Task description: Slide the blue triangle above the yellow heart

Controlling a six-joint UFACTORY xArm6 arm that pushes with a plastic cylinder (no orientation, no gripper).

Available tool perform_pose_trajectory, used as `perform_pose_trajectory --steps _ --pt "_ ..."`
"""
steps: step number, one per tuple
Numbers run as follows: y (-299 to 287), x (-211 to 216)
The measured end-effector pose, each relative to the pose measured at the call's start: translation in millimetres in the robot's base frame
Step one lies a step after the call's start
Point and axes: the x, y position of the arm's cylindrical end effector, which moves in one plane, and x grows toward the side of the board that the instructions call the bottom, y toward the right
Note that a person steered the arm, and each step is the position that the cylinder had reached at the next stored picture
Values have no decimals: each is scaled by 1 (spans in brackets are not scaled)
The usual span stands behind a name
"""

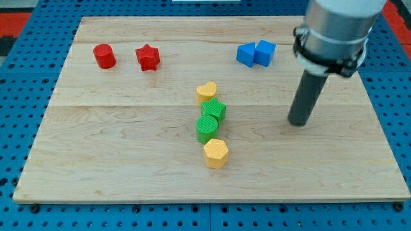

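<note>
The blue triangle (244, 54) lies near the view's top, right of centre, touching a blue cube (264, 52) on its right. The yellow heart (207, 90) sits below and to the left of it, at the top of a column of blocks in the board's middle. My tip (297, 122) rests on the board at the view's right, well below and to the right of the blue pair, touching no block.
Under the heart stand a green star (214, 110), a green cylinder (207, 128) and a yellow hexagon (216, 153). A red cylinder (104, 56) and a red star (147, 57) sit at the top left. The wooden board (96, 160) lies on a blue pegboard.
</note>
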Motion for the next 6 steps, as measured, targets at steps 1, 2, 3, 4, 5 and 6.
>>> perform_pose_trajectory --steps 1,2,3,4,5,6 --pt "31 -37" --pt "42 -44" --pt "44 -44" --pt "48 -44" --pt "48 -47" --pt "43 -60"
